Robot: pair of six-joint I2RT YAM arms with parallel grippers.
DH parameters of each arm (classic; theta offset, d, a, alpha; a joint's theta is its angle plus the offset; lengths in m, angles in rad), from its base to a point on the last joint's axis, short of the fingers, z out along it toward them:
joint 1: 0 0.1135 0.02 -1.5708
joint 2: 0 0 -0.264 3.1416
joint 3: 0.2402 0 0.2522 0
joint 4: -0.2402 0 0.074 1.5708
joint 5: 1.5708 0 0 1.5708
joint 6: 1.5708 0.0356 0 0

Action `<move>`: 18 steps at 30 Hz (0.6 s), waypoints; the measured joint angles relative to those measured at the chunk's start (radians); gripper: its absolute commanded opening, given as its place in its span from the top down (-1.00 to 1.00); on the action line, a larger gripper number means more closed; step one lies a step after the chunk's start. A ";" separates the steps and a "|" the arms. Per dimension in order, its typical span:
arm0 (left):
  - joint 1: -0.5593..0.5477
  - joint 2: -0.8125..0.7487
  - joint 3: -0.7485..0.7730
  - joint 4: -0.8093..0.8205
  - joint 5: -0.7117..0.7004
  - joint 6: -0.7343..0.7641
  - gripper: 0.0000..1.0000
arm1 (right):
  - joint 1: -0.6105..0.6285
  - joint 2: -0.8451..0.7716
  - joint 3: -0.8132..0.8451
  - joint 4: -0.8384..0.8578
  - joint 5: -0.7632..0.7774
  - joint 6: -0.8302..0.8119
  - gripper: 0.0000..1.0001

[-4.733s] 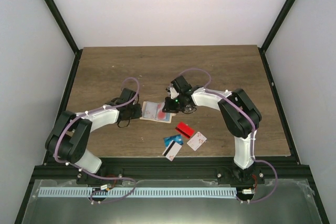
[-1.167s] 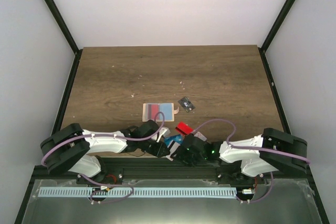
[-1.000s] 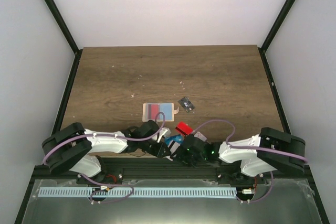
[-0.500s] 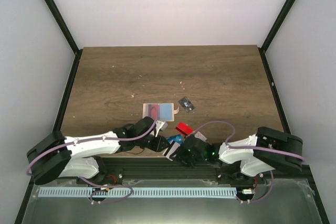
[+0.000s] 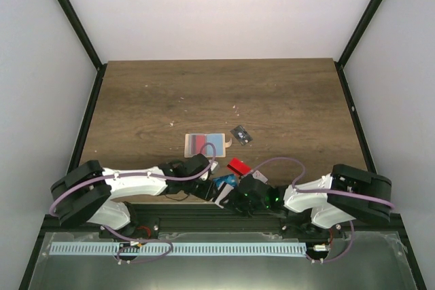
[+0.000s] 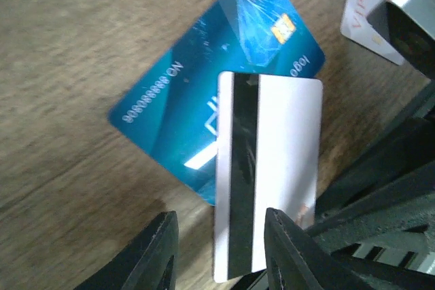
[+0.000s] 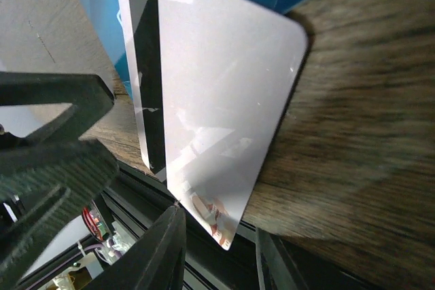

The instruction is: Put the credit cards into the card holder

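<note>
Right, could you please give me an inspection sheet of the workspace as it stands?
Surface: wooden table, few pale specks.
Job's things: card holder mid-table, showing red and blue; blue card, striped white card overlapping it past the table edge; red card; VIP card.
Clutter: small dark object near holder.
Tools: left tool and right tool open at striped card.
Cables: purple cables along both arms.
Surroundings: white walls, black frame.
</note>
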 measured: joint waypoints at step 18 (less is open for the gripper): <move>-0.034 0.077 0.000 0.129 0.105 -0.010 0.51 | -0.002 0.006 -0.019 0.046 -0.002 0.014 0.93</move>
